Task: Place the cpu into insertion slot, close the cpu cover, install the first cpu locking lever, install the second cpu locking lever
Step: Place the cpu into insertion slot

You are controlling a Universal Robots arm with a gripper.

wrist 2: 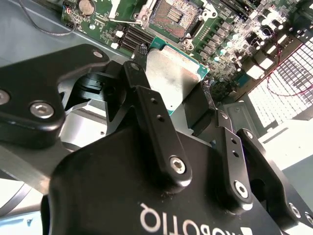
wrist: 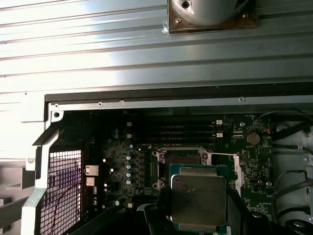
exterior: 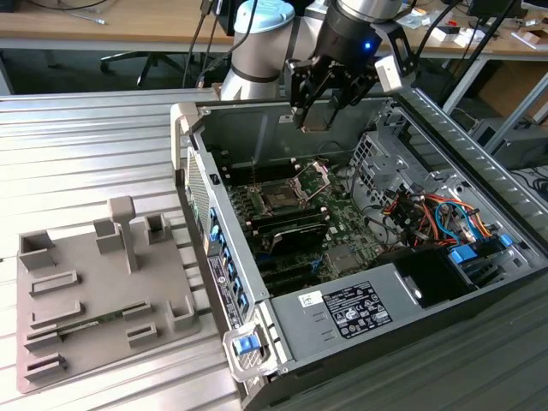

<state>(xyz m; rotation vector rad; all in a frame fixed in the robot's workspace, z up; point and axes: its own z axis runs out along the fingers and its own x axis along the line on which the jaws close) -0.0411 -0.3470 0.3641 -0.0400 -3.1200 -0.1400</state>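
Above insertion slot [exterior: 278, 199], cpu [exterior: 314, 120] between jaws

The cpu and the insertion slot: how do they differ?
The cpu has a plain silvery-grey metal top; the insertion slot is dark inside with a metal rim. The cpu is held up in the end effector; the insertion slot sits empty on the board below. Both are square.
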